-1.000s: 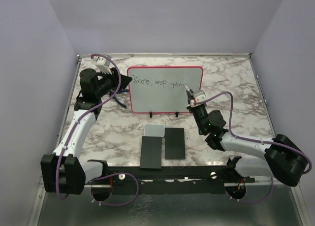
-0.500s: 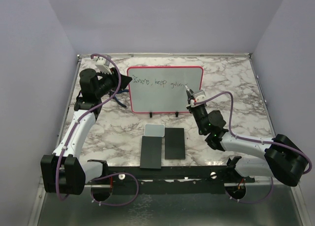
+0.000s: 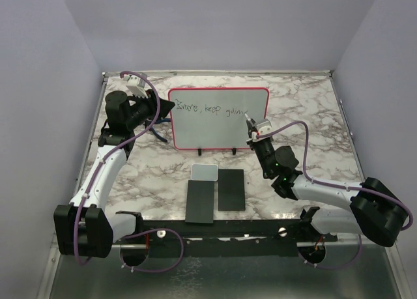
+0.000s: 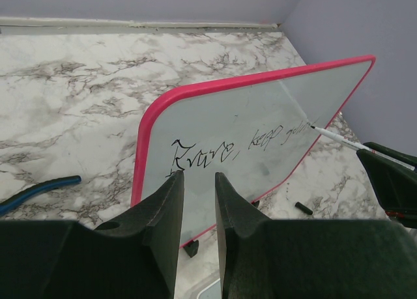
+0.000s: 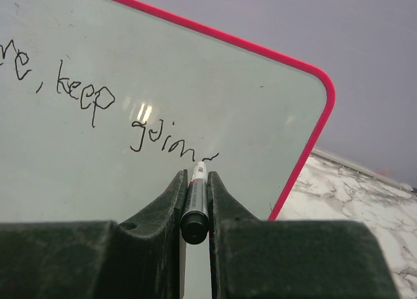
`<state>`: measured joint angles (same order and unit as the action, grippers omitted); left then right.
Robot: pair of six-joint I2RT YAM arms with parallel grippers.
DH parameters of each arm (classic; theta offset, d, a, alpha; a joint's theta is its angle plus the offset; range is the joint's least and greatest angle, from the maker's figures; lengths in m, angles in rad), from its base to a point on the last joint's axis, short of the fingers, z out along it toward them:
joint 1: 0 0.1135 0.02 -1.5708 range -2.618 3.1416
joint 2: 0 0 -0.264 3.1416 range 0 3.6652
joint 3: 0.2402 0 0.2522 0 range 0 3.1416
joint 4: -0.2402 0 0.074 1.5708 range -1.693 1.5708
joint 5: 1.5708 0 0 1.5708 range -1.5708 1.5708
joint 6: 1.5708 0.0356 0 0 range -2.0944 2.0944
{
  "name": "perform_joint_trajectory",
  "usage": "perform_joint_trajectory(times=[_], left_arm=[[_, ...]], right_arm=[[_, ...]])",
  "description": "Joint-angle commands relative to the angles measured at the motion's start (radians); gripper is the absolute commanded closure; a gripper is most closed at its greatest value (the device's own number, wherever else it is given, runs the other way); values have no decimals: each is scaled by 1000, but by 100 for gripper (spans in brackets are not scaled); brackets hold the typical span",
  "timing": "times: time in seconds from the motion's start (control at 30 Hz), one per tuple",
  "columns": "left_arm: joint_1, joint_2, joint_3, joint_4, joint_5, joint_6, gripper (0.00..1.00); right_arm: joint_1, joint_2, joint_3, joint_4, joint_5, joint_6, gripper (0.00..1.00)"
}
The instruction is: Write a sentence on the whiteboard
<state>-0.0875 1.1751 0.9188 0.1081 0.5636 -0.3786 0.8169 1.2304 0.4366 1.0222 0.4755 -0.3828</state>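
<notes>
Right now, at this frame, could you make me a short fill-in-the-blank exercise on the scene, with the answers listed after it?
1. The right gripper is shut on a ___.
2. On the whiteboard, the word right after the comma reads ___.
3. The number of black slabs lying flat in front of the whiteboard is ___.
Answers: marker; keep; two.

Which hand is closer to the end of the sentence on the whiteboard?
Right. The right hand holds a marker, tip at the end of the sentence; the left hand is at the left rim of the whiteboard.
</notes>
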Motion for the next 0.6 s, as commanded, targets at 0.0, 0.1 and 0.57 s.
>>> perform_joint_trajectory(times=[0.0,0.1,0.57], left_arm=[[-8,-19,-8,-2,-9,14,73],[-8,-19,-8,-2,-8,15,73],[-8,-20,-6,-2,-9,15,73]], right_arm=[[-5,-3,8,-10,36,1,99],[-5,-4,7,-7,44,-2,99],[-5,-11,5,-10,66,-5,99]])
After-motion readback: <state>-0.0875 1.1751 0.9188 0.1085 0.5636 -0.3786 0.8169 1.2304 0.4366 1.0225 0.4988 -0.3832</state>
